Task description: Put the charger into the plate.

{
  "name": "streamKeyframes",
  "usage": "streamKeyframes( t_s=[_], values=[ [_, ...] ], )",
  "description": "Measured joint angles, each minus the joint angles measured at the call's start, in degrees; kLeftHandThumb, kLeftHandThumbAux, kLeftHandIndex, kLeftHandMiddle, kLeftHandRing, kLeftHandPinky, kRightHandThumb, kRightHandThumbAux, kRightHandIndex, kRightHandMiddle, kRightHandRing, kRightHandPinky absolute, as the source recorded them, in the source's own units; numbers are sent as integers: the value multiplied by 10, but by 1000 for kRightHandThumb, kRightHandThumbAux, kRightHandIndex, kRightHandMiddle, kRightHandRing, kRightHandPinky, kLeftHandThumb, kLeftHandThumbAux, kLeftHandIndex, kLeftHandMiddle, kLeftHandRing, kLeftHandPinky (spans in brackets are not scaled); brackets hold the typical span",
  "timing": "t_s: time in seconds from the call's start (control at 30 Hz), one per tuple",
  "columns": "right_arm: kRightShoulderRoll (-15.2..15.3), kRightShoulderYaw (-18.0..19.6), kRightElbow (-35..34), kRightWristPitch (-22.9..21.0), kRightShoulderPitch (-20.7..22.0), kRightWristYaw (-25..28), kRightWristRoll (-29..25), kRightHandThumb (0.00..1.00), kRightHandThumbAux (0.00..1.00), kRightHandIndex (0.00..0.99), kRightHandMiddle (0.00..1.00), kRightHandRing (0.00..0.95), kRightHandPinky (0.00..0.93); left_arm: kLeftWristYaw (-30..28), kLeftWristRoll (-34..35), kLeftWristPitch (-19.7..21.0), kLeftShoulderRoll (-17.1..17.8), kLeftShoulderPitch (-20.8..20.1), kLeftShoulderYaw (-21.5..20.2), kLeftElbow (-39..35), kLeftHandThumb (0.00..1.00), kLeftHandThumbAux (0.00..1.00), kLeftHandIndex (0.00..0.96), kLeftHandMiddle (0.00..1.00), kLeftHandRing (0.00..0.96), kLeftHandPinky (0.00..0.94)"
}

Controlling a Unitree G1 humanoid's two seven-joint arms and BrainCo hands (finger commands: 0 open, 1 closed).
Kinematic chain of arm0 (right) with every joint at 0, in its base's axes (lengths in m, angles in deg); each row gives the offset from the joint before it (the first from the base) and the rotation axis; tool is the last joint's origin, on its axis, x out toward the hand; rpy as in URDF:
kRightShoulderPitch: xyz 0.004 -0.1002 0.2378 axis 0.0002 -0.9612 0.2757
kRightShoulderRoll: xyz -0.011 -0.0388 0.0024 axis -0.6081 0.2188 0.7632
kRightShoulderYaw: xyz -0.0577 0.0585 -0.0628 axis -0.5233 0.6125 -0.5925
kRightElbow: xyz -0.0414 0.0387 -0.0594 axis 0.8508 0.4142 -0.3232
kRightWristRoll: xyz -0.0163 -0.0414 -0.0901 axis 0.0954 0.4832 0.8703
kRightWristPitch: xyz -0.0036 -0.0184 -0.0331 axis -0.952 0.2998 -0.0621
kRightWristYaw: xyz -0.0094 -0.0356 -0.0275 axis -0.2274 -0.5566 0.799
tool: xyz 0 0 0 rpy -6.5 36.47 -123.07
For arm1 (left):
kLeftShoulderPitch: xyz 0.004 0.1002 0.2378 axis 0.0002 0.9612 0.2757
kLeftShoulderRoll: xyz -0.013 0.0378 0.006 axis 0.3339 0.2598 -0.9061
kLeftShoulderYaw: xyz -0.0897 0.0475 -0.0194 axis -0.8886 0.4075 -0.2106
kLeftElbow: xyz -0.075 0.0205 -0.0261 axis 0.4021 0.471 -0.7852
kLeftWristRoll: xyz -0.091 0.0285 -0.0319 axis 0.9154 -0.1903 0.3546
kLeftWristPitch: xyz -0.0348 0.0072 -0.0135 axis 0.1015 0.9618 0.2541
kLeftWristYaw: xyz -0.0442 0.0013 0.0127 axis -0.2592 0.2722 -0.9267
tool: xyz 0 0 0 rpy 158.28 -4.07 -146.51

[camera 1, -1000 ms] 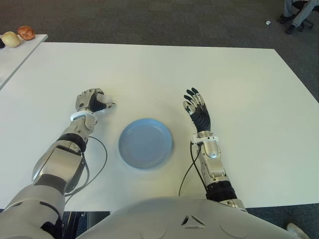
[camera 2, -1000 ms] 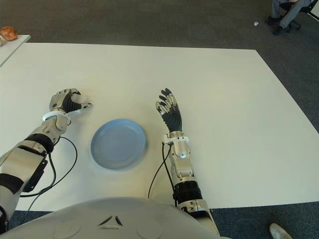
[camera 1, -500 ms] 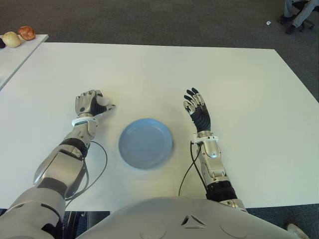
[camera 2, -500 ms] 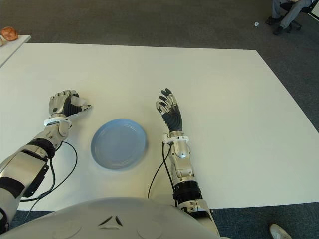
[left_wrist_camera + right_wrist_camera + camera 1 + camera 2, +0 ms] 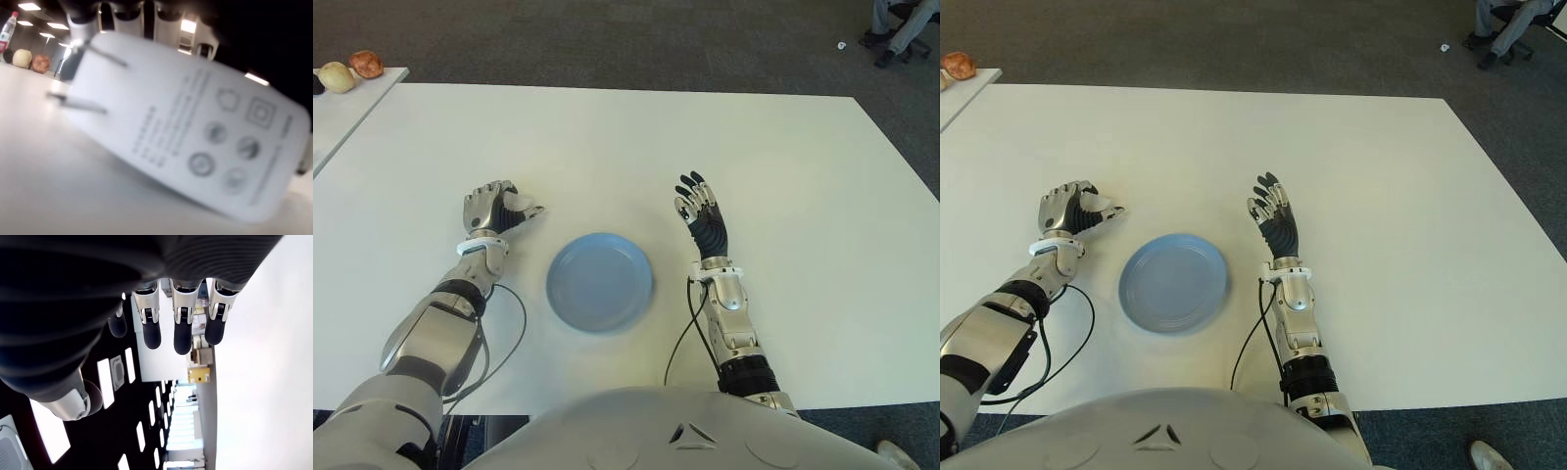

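My left hand [image 5: 494, 207] is curled around a white charger [image 5: 520, 206] at the left of the white table, its fingers closed on the block. The left wrist view fills with that charger [image 5: 186, 142], two metal prongs sticking out and printed marks on its face. The blue plate [image 5: 599, 281] lies to the right of that hand and nearer to me, with nothing in it. My right hand [image 5: 698, 208] shows to the right of the plate, fingers straight and spread [image 5: 178, 328], holding nothing.
A black cable [image 5: 504, 328] loops on the table [image 5: 783, 166] by my left forearm, another runs along the right forearm. Two round fruits [image 5: 347, 70] sit on a side table at the far left. A seated person's legs [image 5: 899, 24] show at the far right corner.
My left hand has shifted slightly nearer to me and a little right with the charger in it, wrist turning. The right hand and the plate have stayed put.
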Motion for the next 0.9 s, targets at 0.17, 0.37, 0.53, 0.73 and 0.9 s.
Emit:
streamKeyframes(
  t_s=[0.17, 0.37, 0.53, 0.73, 0.9],
  values=[
    [0, -1, -2, -4, 0, 0, 0, 0, 571, 36, 139, 137, 149, 4, -1, -23, 1, 0, 0, -2, 754, 696, 442, 892, 884, 881],
    [0, -2, -5, -5, 0, 0, 0, 0, 561, 43, 147, 143, 153, 5, -2, -47, 3, 0, 0, -11, 754, 696, 442, 891, 884, 881],
    [0, -2, -4, -5, 0, 0, 0, 0, 557, 46, 150, 145, 154, 4, -5, -62, 7, -4, -1, -28, 753, 696, 442, 891, 884, 883],
    [0, -2, 0, -5, 1, 0, 0, 0, 556, 45, 149, 143, 150, -18, -5, -80, 33, -20, -8, -89, 752, 697, 442, 895, 887, 886],
    [0, -3, 8, -5, 1, 1, -1, 0, 552, 42, 148, 142, 147, -58, 2, -95, 73, -31, -32, -187, 751, 698, 442, 899, 890, 885]
  ],
)
